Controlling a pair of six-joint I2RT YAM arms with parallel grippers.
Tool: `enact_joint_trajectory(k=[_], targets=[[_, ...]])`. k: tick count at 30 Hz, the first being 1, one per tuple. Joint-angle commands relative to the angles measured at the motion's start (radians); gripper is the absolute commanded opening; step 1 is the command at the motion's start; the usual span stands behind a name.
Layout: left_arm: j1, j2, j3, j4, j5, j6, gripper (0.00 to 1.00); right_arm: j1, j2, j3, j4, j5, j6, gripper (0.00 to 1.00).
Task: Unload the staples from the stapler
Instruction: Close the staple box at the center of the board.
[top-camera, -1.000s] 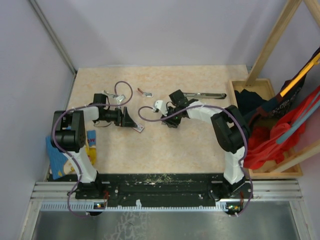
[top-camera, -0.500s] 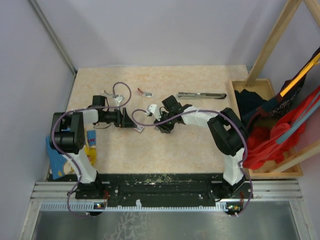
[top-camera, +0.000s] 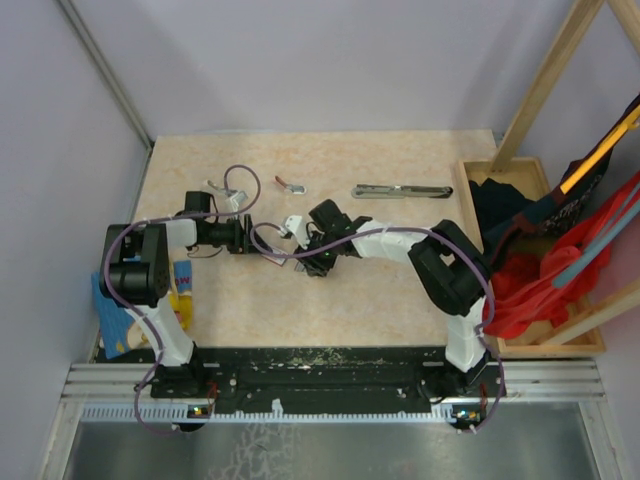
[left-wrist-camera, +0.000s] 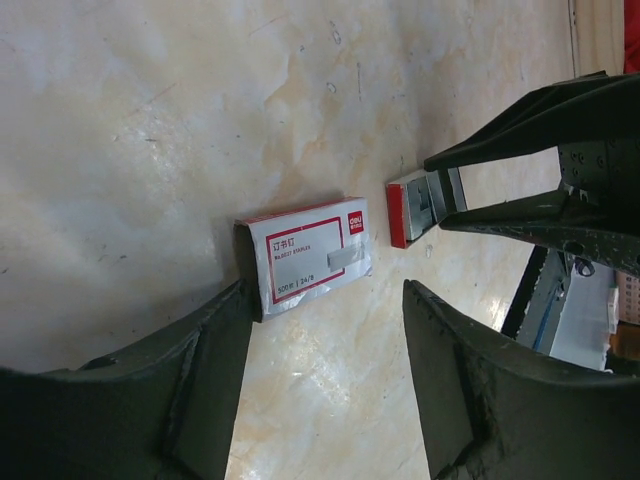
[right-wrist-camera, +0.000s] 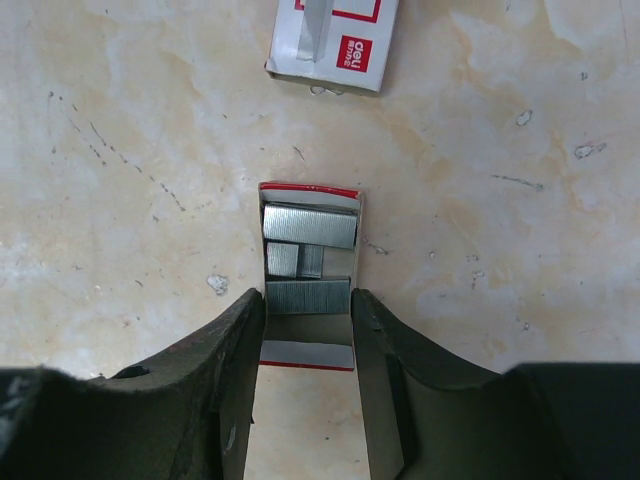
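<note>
The stapler lies flat and slim at the back right of the table, away from both grippers. Staples lie as grey strips in a small red-edged open tray. My right gripper is closed on the sides of this tray. In the top view it is at mid-table. The tray's white and red sleeve lies just ahead of it. My left gripper is open and empty, with its left fingertip beside the sleeve. The tray lies beyond.
Small silver clip-like pieces and a tiny object lie at the back. A wooden crate of red and dark cloth stands at the right edge. A blue and yellow item lies at the left edge.
My right arm has swung left and slightly nearer, bringing its gripper close to the left gripper and the sleeve. The left gripper has barely moved.
</note>
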Motion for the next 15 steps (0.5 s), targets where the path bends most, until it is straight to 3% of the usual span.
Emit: enact_joint_trajectory(k=[1,15], targets=[[0.003,0.020,-0.002,0.010,-0.043,-0.035,0.66,0.027,-0.008,0.002,0.060,0.024,0.063,0.41],[0.003,0.059,-0.005,0.035,-0.026,-0.060,0.41,0.054,0.053,0.048,0.077,0.097,0.128,0.40]])
